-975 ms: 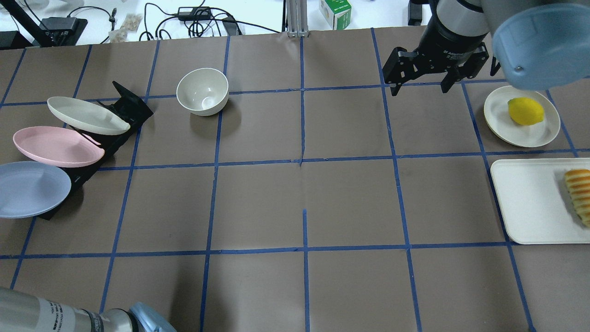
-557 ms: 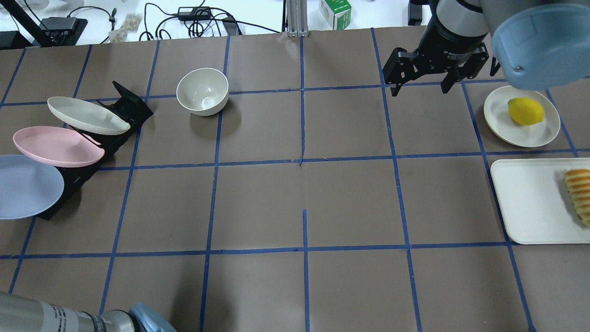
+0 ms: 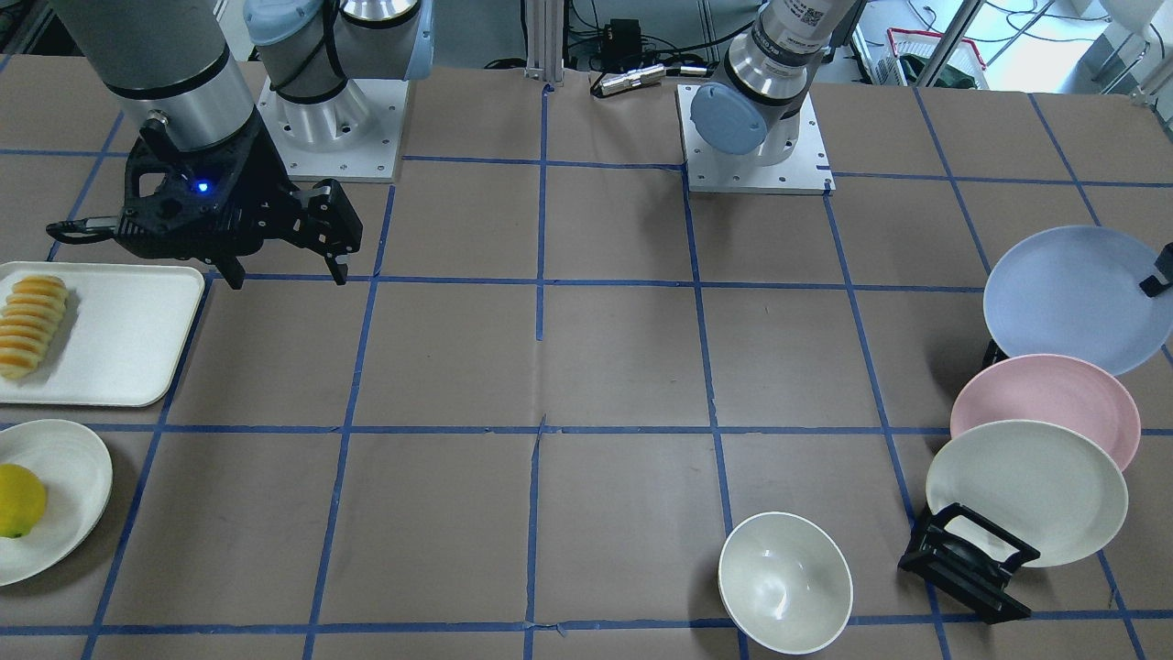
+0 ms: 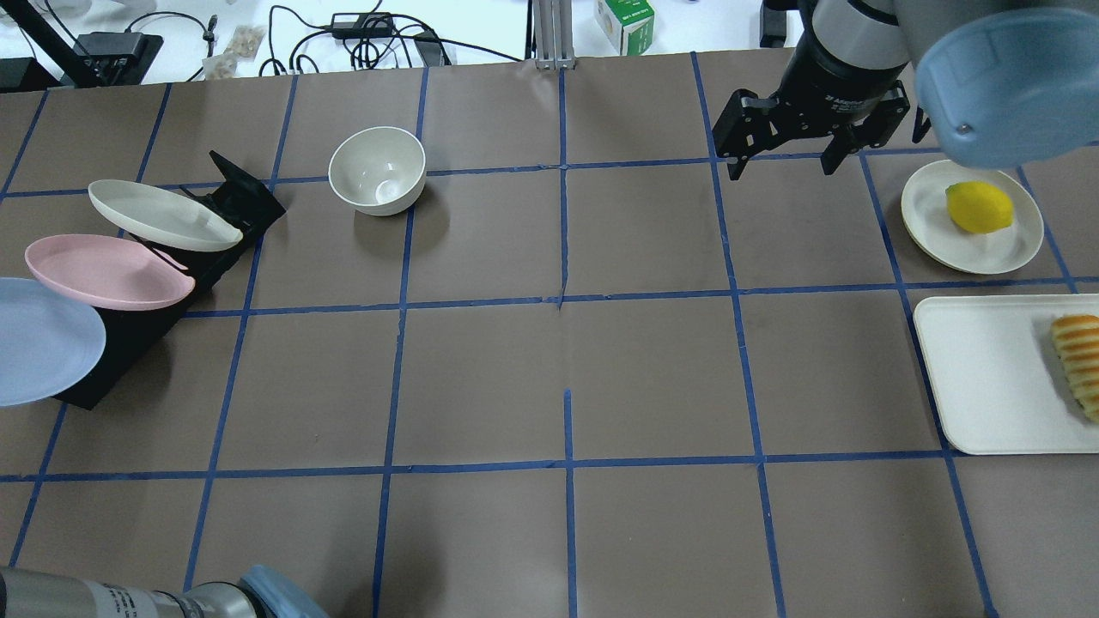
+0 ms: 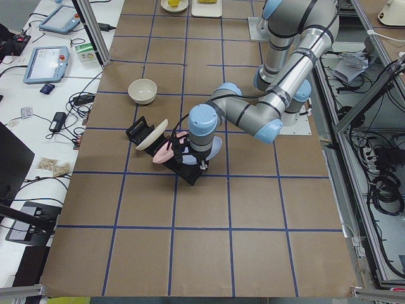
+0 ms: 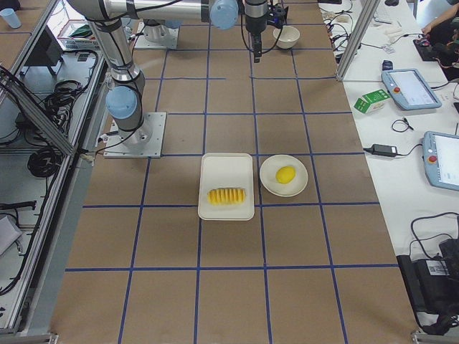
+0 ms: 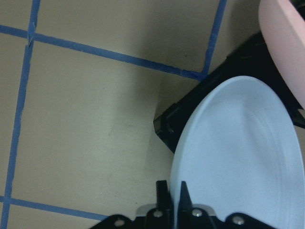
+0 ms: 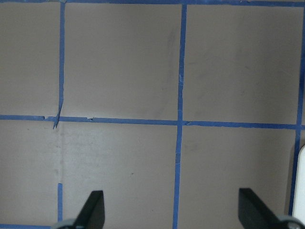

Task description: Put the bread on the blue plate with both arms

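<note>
Left gripper point(image 7: 174, 205) pinching blue plate point(image 7: 238, 157) rim | right gripper point(image 4: 780, 167) spread wide | bread point(image 4: 1077, 360) on tray point(image 4: 987, 378)

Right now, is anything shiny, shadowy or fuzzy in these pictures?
Overhead view: a bright glint shines inside the white bowl, whose soft shadow falls on the table. Left wrist view: the pink plate looks fuzzy, the blue plate clearer. Front-facing view: a blue light glows on the right pincer.
</note>
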Available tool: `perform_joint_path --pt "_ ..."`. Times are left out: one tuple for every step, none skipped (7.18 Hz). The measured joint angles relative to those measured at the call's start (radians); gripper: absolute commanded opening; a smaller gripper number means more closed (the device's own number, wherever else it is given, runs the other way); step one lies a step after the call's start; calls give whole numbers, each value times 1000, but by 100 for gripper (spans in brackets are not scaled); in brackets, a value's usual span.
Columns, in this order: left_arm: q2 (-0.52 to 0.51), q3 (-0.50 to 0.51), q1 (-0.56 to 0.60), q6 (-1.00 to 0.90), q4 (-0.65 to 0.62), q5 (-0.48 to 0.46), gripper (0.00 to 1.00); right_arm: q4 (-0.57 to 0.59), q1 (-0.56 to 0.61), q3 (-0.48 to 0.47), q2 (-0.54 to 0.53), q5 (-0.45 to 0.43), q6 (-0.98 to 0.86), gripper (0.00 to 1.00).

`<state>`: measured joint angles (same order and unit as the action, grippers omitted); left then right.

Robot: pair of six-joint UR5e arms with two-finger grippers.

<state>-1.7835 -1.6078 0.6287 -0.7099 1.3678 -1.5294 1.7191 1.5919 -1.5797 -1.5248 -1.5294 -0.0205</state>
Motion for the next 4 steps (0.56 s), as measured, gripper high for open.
perform_joint_path --pt "39 6 2 5 72 10 0 0 -1 1 0 0 -3 100" --pt "68 4 18 29 124 28 0 1 -2 1 0 -2 -6 100" --pt "88 -1 65 89 153 45 0 1 -7 1 1 -7 -8 100" --pt "100 -6 143 182 165 53 0 -6 -26 0 1 -13 -16 100"
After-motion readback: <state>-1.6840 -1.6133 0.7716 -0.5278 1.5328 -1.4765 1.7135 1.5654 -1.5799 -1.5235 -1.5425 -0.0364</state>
